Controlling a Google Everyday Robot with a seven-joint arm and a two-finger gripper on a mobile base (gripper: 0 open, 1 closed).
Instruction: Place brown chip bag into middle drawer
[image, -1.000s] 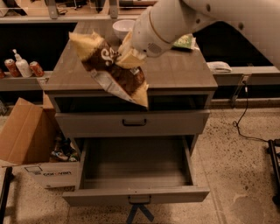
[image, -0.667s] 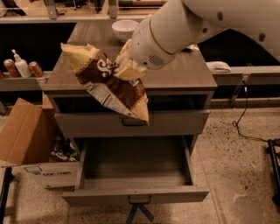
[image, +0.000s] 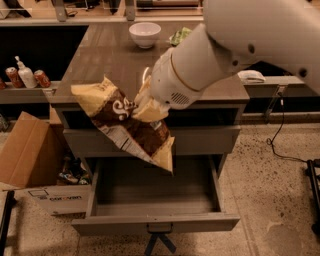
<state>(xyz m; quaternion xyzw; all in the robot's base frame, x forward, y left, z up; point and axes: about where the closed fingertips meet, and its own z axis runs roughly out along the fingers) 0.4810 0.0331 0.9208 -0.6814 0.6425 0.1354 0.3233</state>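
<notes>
The brown chip bag, dark brown with white script and yellow-tan ends, hangs tilted in the air in front of the cabinet's top drawer front. My gripper is shut on the bag's upper right part, its yellowish fingers pinching it. The bag's lower corner hangs above the back centre part of the middle drawer, which is pulled wide open and holds nothing that I can see. Blue tape strips cross beneath the dark handle on its front panel.
A white bowl and a green chip bag sit at the back of the cabinet top. An open cardboard box stands on the floor at left. Cans and a bottle stand on a left shelf. A cable trails at right.
My gripper has carried the brown chip bag forward and down, from above the cabinet top to in front of the top drawer, over the open middle drawer.
</notes>
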